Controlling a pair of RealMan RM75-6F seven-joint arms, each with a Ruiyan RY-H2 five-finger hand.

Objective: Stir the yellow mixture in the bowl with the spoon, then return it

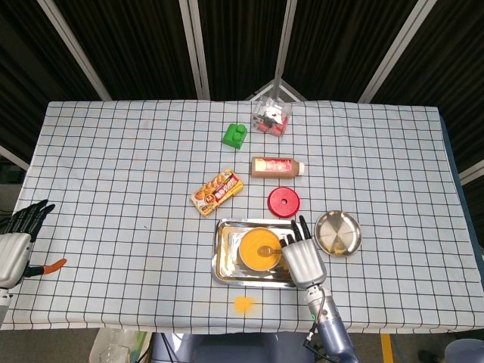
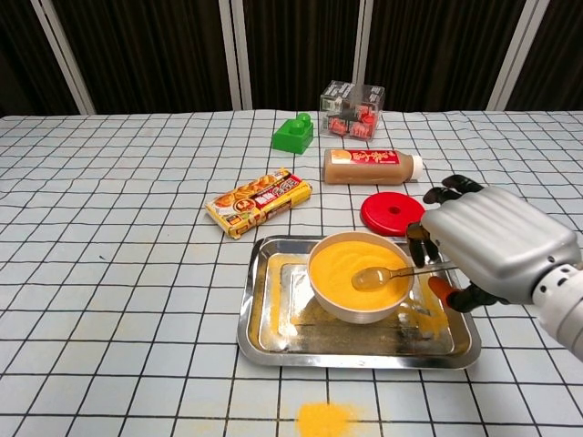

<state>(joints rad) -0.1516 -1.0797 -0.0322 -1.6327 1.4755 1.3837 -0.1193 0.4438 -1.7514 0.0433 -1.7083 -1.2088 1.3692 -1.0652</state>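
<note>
A white bowl of yellow mixture stands in a steel tray near the table's front edge. A metal spoon lies in the bowl, its handle running right over the rim. My right hand is at the bowl's right side; its fingers curl over the handle, with the thumb below it. Whether it grips the handle is not clear. My left hand hangs at the table's front left corner, fingers spread and holding nothing.
A red lid and a small steel dish lie just behind and right of the tray. Farther back are a brown bottle, snack packet, green block and clear box. Yellow spill marks the front edge.
</note>
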